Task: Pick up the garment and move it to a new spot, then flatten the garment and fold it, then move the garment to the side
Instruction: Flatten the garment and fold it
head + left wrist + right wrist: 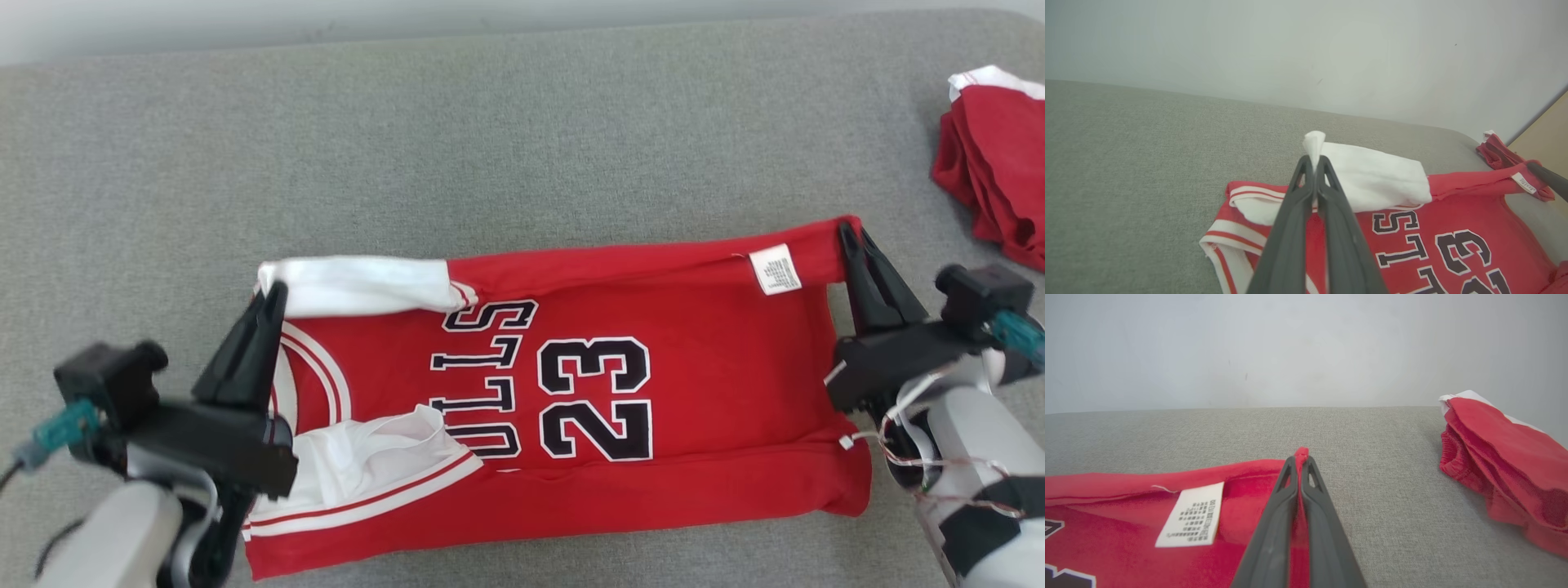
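The garment (694,367) is a red basketball jersey with white trim, black lettering and the number 23, lying sideways on the grey surface. Its far long edge is lifted and folded toward me, showing a white care label (775,269). My left gripper (273,296) is shut on the white sleeve corner (1314,143) at the jersey's left end. My right gripper (851,233) is shut on the red hem corner (1301,452) at the right end. Both pinched corners are held well above the surface, and the jersey's near long edge lies flat.
A second red garment (996,163) with white trim lies bunched at the far right of the grey surface (490,131); it also appears in the right wrist view as a red pile (1502,473). A pale wall (1290,347) stands behind the surface.
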Motion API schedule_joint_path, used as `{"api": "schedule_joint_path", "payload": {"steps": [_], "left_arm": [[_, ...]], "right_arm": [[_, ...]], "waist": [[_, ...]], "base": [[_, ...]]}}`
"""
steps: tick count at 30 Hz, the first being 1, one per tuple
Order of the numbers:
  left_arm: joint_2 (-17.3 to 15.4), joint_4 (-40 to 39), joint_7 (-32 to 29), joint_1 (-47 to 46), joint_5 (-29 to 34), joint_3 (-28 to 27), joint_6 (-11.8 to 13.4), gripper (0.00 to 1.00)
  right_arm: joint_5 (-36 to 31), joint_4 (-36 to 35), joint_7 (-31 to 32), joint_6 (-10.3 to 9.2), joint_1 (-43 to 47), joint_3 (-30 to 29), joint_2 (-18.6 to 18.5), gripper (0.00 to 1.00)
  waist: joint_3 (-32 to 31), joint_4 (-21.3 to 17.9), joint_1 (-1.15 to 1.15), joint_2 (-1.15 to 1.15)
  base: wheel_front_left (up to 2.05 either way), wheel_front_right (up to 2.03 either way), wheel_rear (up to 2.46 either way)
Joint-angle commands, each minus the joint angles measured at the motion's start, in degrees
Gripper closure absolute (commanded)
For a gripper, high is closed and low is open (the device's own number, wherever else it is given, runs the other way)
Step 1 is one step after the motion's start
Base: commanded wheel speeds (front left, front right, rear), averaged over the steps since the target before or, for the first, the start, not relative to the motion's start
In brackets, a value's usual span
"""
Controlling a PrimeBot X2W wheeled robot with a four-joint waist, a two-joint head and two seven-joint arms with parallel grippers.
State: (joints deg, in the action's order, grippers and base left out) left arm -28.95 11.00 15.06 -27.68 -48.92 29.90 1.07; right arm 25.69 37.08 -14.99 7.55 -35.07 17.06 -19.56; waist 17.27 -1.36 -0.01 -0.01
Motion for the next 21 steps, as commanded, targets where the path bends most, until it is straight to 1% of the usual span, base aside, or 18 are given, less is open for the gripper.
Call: {"api": "schedule_joint_path", "payload": {"steps": [1,7,9,10,11,12,13,14,18,21], "left_arm": [[0.64,-1.21,0.09,2.77,1.01,-1.36,0.31,1.00],[2.68,-4.21,0.09,9.38,2.89,-3.38,0.72,1.00],[3.75,-4.38,0.09,12.14,3.48,-4.93,0.78,1.00],[3.75,-4.38,0.09,12.14,3.48,-4.93,0.78,1.00],[4.07,-4.09,0.09,12.95,3.79,-5.08,0.59,1.00],[4.38,-3.90,0.09,13.51,4.15,-5.38,0.52,0.93],[4.83,-3.89,0.09,13.98,4.61,-5.97,0.61,0.40],[5.42,-3.90,0.09,14.52,4.92,-6.47,0.66,0.00],[7.17,-3.71,0.09,16.26,6.35,-8.47,-0.08,0.00],[9.07,-4.74,0.09,17.24,8.14,-11.82,-0.30,0.00]], "right_arm": [[-0.32,-1.70,-0.23,-0.17,2.21,-1.52,-0.03,1.00],[-0.72,-6.80,-0.23,-0.17,8.48,-4.99,0.38,1.00],[-0.51,-8.47,-0.22,-0.17,11.45,-5.99,0.71,1.00],[-0.51,-8.47,-0.22,-0.17,11.45,-5.99,0.71,1.00],[-0.49,-8.92,-0.22,-0.17,12.14,-6.34,0.74,0.94],[-0.54,-9.37,-0.23,-0.17,12.74,-6.70,0.81,0.03],[-0.26,-9.55,-0.23,-0.17,13.43,-6.93,1.05,0.00],[-0.22,-9.85,-0.23,-0.17,14.06,-7.11,1.03,0.00],[0.11,-12.41,-0.23,-0.17,15.82,-7.97,0.98,0.00],[0.34,-14.38,-0.17,-0.17,17.22,-8.81,0.82,0.00]], "waist": [[-0.67,0.22,0.01,0.01],[-1.85,0.75,0.01,0.01],[-2.30,0.89,0.01,0.01],[-2.30,0.89,0.01,0.01],[-2.46,0.92,0.01,0.01],[-2.63,0.94,0.01,0.01],[-2.79,0.92,0.01,0.01],[-2.92,0.94,0.01,0.01],[-3.29,0.99,0.01,0.01],[-3.50,1.02,0.01,0.01]], "base": [[0.00,0.00,0.00],[0.00,0.00,0.00],[0.00,0.00,0.00],[0.00,0.00,0.00],[0.00,0.00,0.00],[0.00,0.00,0.00],[0.00,0.00,0.00],[0.00,0.00,0.00],[0.00,0.00,0.00],[0.00,0.00,0.00]]}}
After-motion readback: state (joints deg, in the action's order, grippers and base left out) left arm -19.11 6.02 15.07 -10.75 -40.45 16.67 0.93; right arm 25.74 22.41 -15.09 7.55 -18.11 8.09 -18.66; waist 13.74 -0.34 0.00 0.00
